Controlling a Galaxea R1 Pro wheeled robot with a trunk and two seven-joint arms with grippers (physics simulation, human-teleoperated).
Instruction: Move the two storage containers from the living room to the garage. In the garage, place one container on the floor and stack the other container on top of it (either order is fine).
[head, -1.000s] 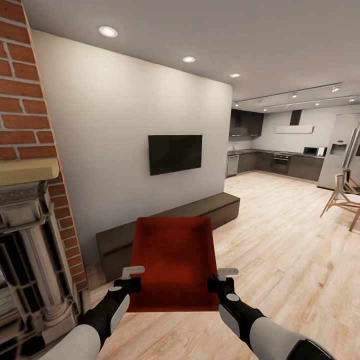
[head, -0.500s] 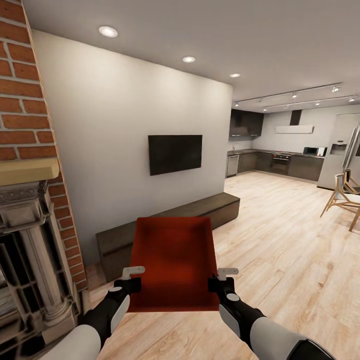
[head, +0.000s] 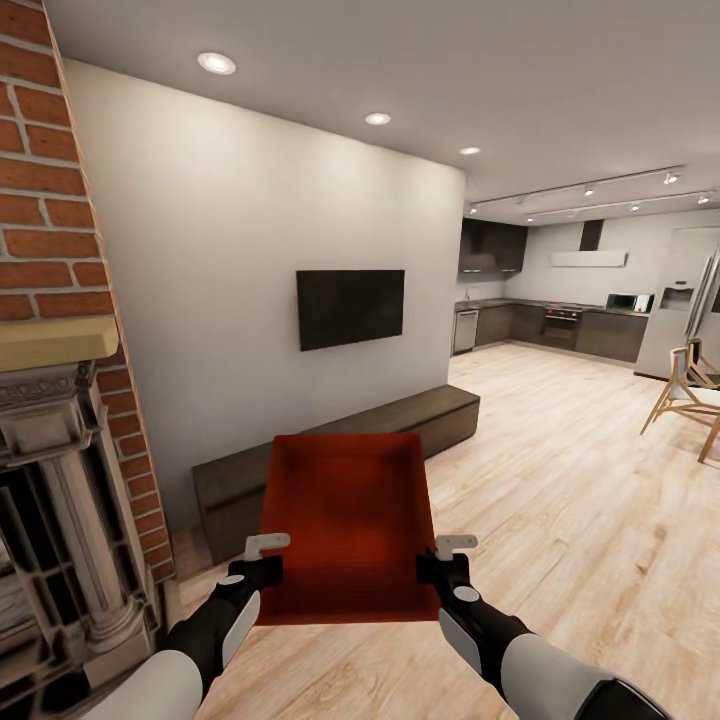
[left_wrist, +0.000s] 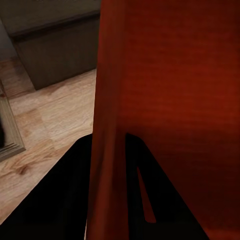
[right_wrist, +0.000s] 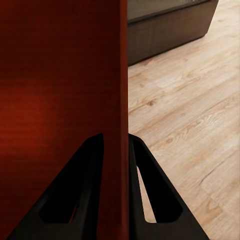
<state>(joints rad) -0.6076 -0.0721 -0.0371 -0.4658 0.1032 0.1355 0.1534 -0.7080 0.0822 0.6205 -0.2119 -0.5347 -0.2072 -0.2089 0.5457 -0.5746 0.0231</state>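
An orange-red open-top storage container (head: 345, 520) hangs in front of me above the living room's light wood floor, held between both arms. My left gripper (head: 262, 560) is shut on its left wall (left_wrist: 107, 125), one dark finger on each side. On the opposite side, my right gripper (head: 440, 562) is shut on the right wall (right_wrist: 120, 100) in the same way. The container's inside (right_wrist: 55, 100) looks empty.
A red brick fireplace (head: 60, 400) stands close at my left. Beyond the container a long low dark bench (head: 340, 450) runs under a wall-mounted black TV (head: 350, 307). Open wood floor (head: 580, 520) stretches right toward a kitchen (head: 560, 320) and a wooden chair (head: 690, 395).
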